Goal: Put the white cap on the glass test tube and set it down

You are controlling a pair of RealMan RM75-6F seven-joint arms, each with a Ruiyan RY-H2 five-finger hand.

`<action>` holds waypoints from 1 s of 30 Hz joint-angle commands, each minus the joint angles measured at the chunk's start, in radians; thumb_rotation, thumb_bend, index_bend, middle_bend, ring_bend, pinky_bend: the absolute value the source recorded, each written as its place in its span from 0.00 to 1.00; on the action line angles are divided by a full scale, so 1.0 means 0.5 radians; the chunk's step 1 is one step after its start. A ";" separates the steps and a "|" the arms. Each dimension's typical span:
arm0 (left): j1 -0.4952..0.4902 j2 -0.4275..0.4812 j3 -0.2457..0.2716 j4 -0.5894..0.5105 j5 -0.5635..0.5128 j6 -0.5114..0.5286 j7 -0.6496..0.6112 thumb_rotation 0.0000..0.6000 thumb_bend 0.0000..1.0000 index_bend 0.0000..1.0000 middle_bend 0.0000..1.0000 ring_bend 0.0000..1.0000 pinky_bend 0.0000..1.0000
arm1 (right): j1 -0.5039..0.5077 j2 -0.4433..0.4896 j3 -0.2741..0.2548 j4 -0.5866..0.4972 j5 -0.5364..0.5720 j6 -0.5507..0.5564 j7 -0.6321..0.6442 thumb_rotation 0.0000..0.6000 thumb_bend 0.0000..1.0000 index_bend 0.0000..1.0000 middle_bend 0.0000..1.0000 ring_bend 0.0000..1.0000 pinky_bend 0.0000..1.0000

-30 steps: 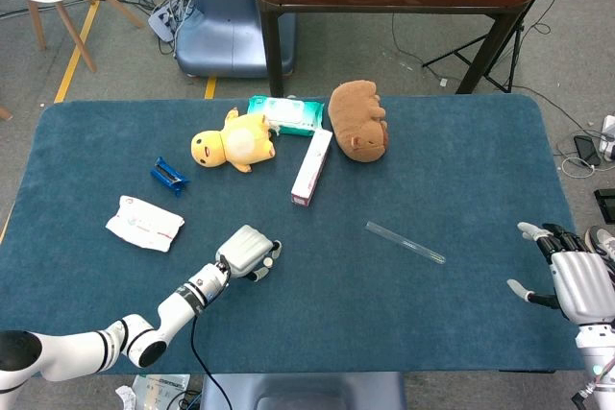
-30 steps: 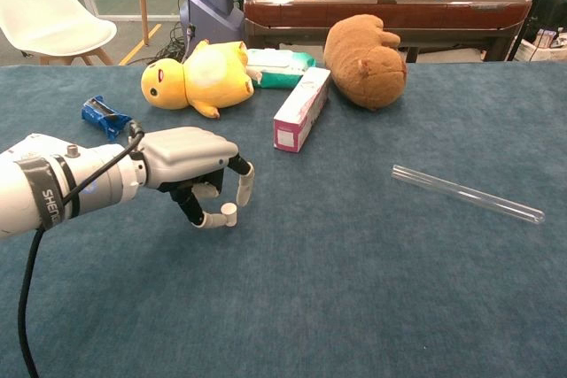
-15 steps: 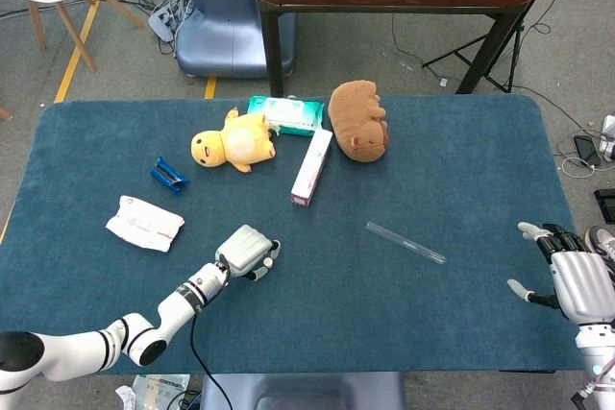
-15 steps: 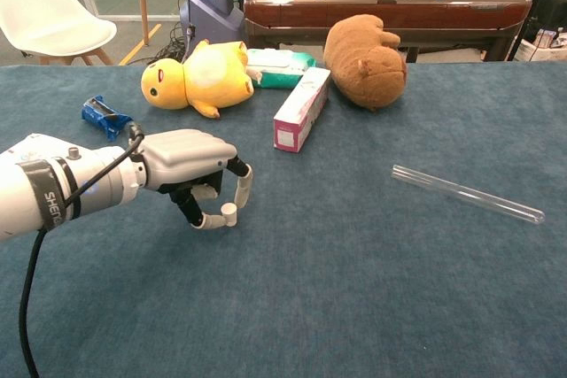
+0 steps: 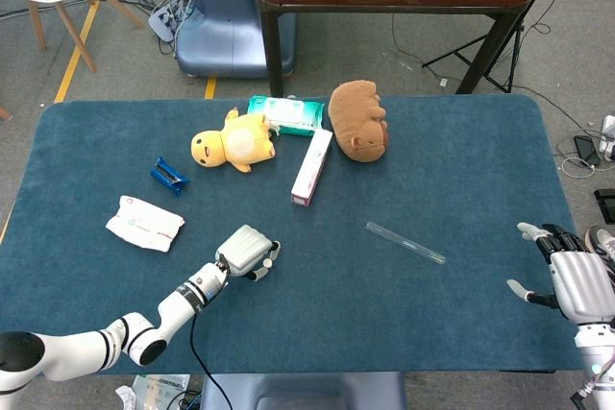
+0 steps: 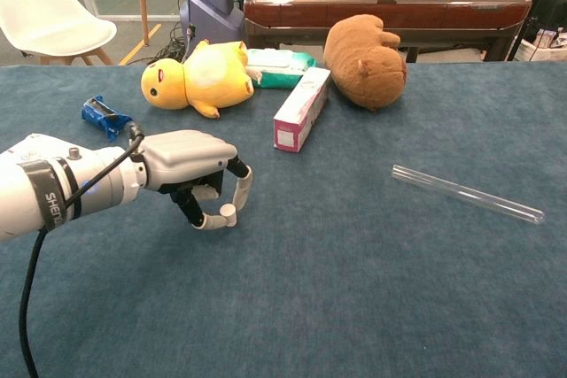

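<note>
One white cap (image 6: 229, 212) sat pinched in my left hand (image 6: 190, 170); my right hand (image 5: 575, 280) hung open, holding nothing. Capping was not begun: the glass test tube (image 6: 467, 193) lay well to my left hand's right, needing pickup next.

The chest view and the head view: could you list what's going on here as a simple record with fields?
left hand: pinches the small white plastic cap just above the blue cloth table
right hand: fingers apart, holding nothing, at the table's right edge
clear glass test tube: lying flat, uncapped, apart from both hands
nearby: yellow plush duck, brown plush animal, pink and white box
</note>
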 commanded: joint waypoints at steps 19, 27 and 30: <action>0.005 -0.045 -0.027 0.079 0.041 0.033 -0.112 1.00 0.29 0.53 1.00 1.00 1.00 | -0.007 0.007 0.000 -0.012 0.006 0.006 -0.015 1.00 0.15 0.20 0.31 0.17 0.22; 0.059 0.100 -0.103 -0.064 -0.023 0.089 -0.267 1.00 0.29 0.54 1.00 1.00 1.00 | 0.048 0.014 0.013 -0.058 0.012 -0.064 -0.112 1.00 0.15 0.20 0.32 0.19 0.22; 0.100 0.202 -0.129 -0.173 -0.061 0.126 -0.309 1.00 0.29 0.54 1.00 1.00 1.00 | 0.101 0.007 0.035 -0.099 0.047 -0.129 -0.215 1.00 0.15 0.20 0.35 0.23 0.27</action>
